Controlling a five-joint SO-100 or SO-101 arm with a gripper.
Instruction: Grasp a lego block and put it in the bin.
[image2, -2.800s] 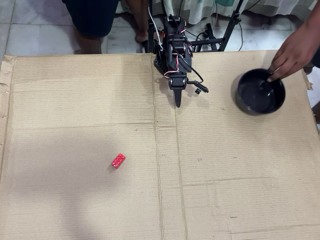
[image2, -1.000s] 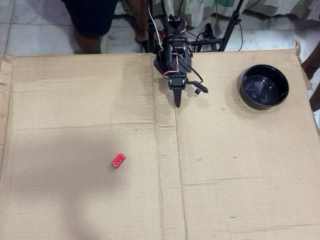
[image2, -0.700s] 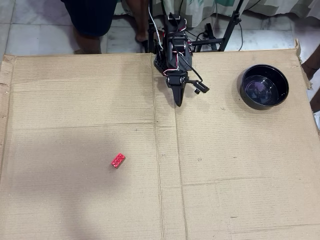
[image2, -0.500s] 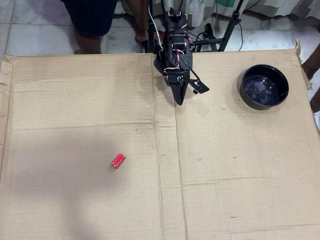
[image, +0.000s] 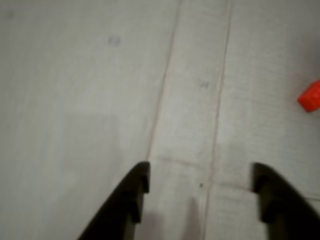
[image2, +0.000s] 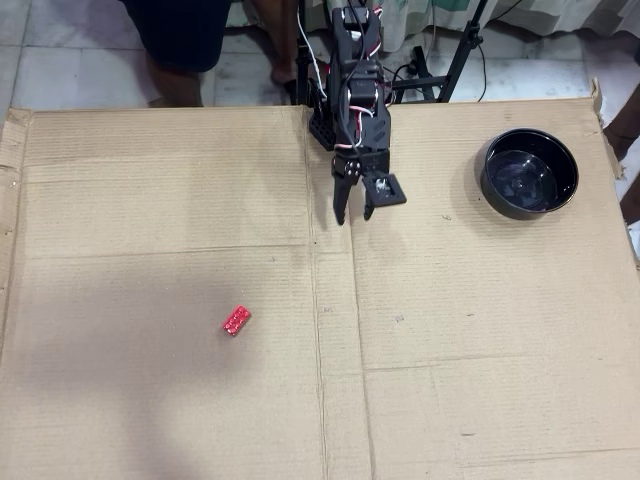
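The small red lego block (image2: 236, 320) lies on the cardboard, left of centre in the overhead view; its corner shows at the right edge of the wrist view as the lego block (image: 311, 96). The bin (image2: 528, 172), a glossy black bowl, stands near the back right of the cardboard. My gripper (image2: 354, 213) hangs above the cardboard just in front of the arm's base, far from both. It is open, with nothing between its dark fingers (image: 131, 195); the gripper (image: 200, 182) frames bare cardboard in the wrist view.
A brown cardboard sheet (image2: 450, 380) with fold creases covers the table. A person's legs (image2: 185, 40) stand behind its back edge, and a hand or arm (image2: 628, 115) shows at the right edge. Tripod legs and cables (image2: 445, 55) sit behind the arm.
The arm has reached forward and the gripper has gone from shut to open. Earlier a hand set the bowl down at back right and withdrew. The block has not moved.
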